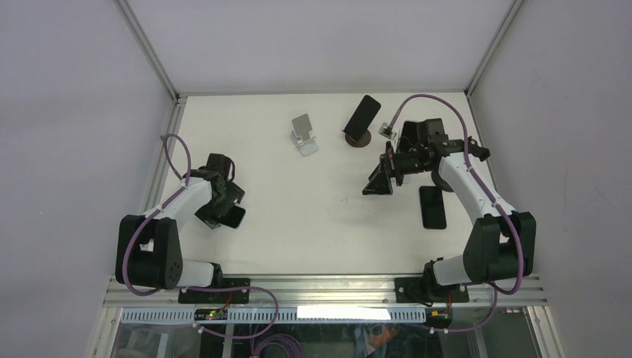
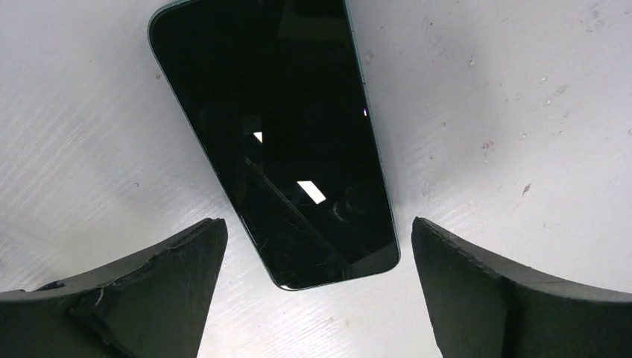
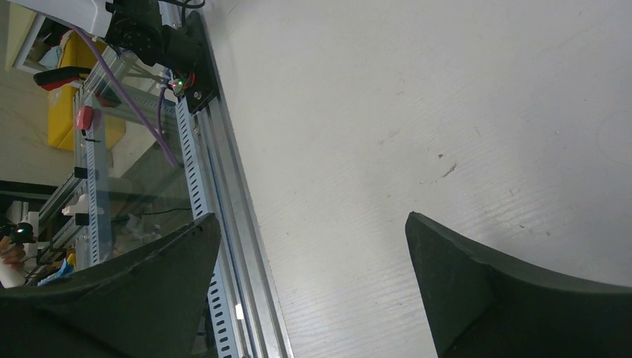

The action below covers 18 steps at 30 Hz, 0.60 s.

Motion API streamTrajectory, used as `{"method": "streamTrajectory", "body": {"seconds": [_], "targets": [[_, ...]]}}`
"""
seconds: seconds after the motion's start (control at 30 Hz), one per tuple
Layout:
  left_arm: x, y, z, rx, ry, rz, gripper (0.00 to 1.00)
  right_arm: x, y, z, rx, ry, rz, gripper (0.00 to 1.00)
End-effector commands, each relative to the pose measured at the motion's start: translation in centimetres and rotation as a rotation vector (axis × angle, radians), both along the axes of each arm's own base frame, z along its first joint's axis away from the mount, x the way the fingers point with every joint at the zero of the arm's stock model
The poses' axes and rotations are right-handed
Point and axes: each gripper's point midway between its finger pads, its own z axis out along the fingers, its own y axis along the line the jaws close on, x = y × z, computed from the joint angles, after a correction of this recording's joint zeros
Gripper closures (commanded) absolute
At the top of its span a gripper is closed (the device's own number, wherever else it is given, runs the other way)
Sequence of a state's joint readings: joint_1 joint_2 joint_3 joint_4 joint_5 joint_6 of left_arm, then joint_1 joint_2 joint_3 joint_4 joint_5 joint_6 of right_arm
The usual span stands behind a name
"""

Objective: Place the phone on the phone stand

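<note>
Spread wide, the left gripper (image 2: 317, 227) is hovering over the glossy black rectangular phone (image 2: 276, 134) lying flat on the white table (image 2: 522, 112), gripping nothing, so lifting and seating it on the empty silver metal stand (image 1: 304, 135) is remaining, while the right gripper (image 1: 378, 183), likewise spread, is hanging aside.

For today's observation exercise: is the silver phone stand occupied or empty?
Empty. The silver phone stand shows its bare backplate in the top view; nothing rests on it.

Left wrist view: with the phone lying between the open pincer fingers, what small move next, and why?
Probably lower the left pincer and close on the glossy black phone: it lies flat on the white table, its near end between the open fingers, untouched. The silver phone stand holds nothing.
</note>
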<state>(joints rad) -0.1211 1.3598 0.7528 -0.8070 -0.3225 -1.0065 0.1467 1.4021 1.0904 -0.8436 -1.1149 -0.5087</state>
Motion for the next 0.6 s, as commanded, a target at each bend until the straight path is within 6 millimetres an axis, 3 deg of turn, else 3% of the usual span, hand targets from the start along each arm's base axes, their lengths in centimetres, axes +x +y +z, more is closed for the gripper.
{"method": "streamTrajectory", "body": {"seconds": [0.0,0.57], "targets": [[1.8,-0.4,0.8,-0.040,-0.046,0.014,0.01,0.5,0.3,1.2,0.015,-0.049,0.015,0.01],[1.4,-0.8,-1.3,-0.082,0.021,0.018,0.08,0.5,0.3,1.3,0.018,-0.047,0.016,0.01]]}}
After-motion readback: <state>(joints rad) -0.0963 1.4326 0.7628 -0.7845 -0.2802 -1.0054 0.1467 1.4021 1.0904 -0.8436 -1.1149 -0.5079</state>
